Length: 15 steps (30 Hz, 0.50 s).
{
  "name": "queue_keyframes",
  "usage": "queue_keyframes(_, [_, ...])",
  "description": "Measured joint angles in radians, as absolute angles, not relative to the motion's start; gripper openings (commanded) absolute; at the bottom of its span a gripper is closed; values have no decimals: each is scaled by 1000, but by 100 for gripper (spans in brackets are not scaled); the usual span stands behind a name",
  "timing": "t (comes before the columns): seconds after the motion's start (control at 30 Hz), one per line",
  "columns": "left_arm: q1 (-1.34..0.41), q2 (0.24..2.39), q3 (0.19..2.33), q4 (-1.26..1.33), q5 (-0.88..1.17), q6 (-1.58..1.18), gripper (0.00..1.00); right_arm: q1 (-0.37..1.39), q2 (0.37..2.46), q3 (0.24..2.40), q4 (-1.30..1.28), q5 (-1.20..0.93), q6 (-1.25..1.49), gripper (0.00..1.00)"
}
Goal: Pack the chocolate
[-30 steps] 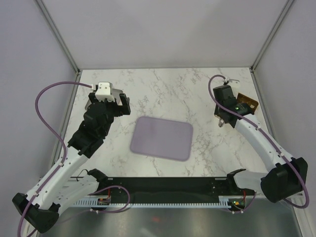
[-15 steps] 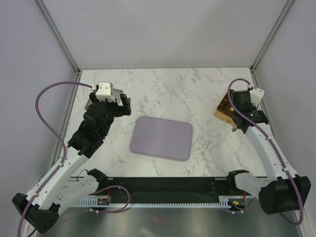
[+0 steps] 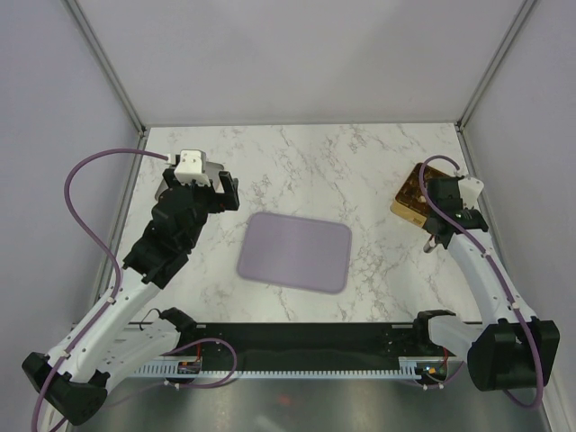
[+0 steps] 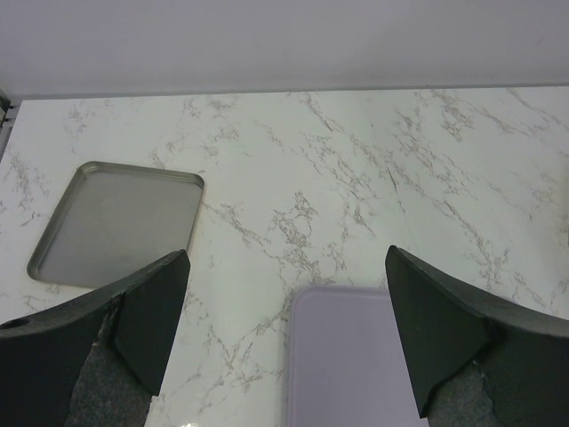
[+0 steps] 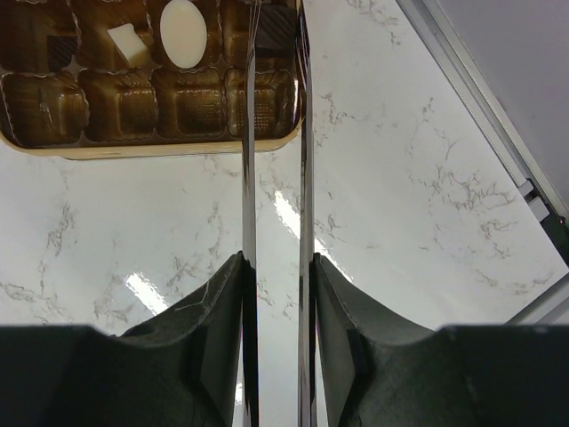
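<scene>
The chocolate lies in the gold compartmented box [image 5: 151,98] at the top of the right wrist view: a cream oval piece [image 5: 183,33], a cream square piece [image 5: 127,44] and dark pieces [image 5: 58,49]. The box stands at the table's right [image 3: 412,194]. My right gripper [image 5: 277,262] is shut on the metal tongs [image 5: 249,133]. Their two thin blades stand slightly apart and reach over the box's near right corner, holding nothing. In the top view this gripper [image 3: 436,236] is just near of the box. The lilac tray [image 3: 295,251] is bare. My left gripper [image 4: 286,267] is open and empty above its far left corner [image 4: 356,356].
A grey metal tray [image 4: 116,222] lies at the far left, mostly hidden under my left arm in the top view. The table's right frame rail [image 5: 480,98] runs close beside the box and my right gripper.
My right arm has swung right, from the box's left side to its near right side, uncovering only its left part. The left arm has not moved.
</scene>
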<state>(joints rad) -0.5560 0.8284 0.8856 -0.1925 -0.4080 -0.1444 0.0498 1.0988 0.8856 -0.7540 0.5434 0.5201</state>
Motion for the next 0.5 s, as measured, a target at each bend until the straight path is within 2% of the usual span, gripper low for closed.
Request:
queue_keyframes(0.27, [-556,827,886,-192,-408,-144,100,46,1098,874,-730,535,515,48])
queue_keyframes(0.5, [-556,827,886,-192,-408,-144,100,44,1098,876,-719,528,497,50])
